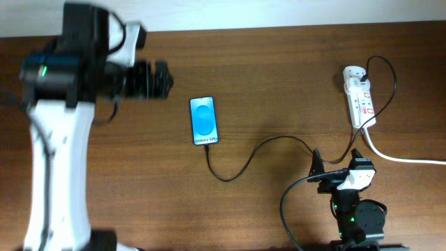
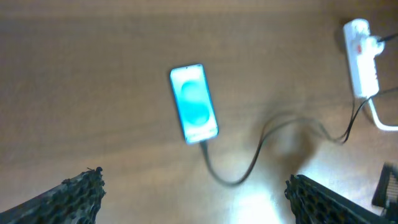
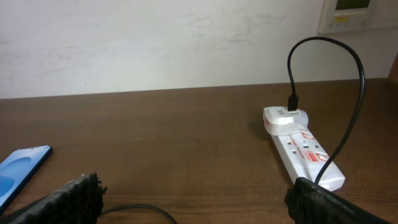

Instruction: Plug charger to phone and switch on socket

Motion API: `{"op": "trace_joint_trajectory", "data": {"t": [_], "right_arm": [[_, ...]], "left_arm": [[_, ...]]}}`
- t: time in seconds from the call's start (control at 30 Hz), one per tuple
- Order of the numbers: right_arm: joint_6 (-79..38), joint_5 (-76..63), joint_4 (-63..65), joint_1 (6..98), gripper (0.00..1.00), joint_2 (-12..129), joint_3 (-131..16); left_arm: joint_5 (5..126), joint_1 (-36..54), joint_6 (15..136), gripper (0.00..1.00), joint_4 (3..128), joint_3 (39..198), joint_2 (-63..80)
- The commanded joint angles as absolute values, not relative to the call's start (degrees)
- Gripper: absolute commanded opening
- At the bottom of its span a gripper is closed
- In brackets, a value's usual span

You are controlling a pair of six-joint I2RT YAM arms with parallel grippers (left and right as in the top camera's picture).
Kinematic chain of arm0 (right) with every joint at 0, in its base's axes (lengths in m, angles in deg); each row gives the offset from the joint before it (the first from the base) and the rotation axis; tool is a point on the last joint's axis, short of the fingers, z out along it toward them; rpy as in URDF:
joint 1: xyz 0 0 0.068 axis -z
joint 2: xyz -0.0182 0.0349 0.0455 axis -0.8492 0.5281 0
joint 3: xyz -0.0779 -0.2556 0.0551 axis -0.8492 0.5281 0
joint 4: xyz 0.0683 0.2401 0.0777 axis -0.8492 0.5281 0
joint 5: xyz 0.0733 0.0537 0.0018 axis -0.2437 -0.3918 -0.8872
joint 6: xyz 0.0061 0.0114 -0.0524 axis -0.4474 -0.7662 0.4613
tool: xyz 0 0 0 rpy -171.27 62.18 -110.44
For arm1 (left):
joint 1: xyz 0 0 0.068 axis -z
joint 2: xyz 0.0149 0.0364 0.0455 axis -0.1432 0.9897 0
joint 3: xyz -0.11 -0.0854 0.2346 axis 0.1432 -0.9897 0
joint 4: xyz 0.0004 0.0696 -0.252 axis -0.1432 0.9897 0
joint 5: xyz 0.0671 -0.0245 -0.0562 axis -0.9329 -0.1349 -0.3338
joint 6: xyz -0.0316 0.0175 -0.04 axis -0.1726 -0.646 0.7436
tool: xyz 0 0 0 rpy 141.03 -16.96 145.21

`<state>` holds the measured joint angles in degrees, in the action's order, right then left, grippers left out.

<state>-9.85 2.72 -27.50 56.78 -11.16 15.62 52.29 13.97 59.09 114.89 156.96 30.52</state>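
The phone (image 1: 203,120) lies flat mid-table, screen lit blue; it also shows in the left wrist view (image 2: 194,102) and at the left edge of the right wrist view (image 3: 18,174). The thin black charger cable (image 1: 240,167) meets the phone's lower edge, loops right and runs up to the white socket strip (image 1: 360,97), where its plug sits at the far end (image 3: 292,102). My left gripper (image 2: 196,199) is open and empty, held high to the left of the phone. My right gripper (image 3: 196,196) is open and empty, low at the front, near the strip (image 3: 301,146).
The strip's thick white cord (image 1: 404,159) runs off to the right edge. A white wall with a mounted panel (image 3: 354,12) stands behind the table. My left arm's white body (image 1: 56,160) covers the table's left side.
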Motion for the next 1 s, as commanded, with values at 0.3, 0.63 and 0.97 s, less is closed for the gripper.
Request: {"op": "trace_joint_trajectory", "data": {"t": [0.3, 0.63, 0.97], "right_arm": [[-10.0, 3.2, -27.1, 56.3, 0.98, -11.6, 15.9], [-10.0, 3.2, -27.1, 56.3, 0.98, -11.6, 15.9], [-10.0, 3.2, -27.1, 56.3, 0.98, -11.6, 15.9]], "left_arm": [[38.3, 13.7, 58.6, 0.99, 83.5, 97.6, -15.2], [33.4, 13.7, 52.2, 0.99, 46.4, 65.3, -40.4], [33.5, 11.2, 47.1, 0.99, 24.9, 44.4, -52.4]]}}
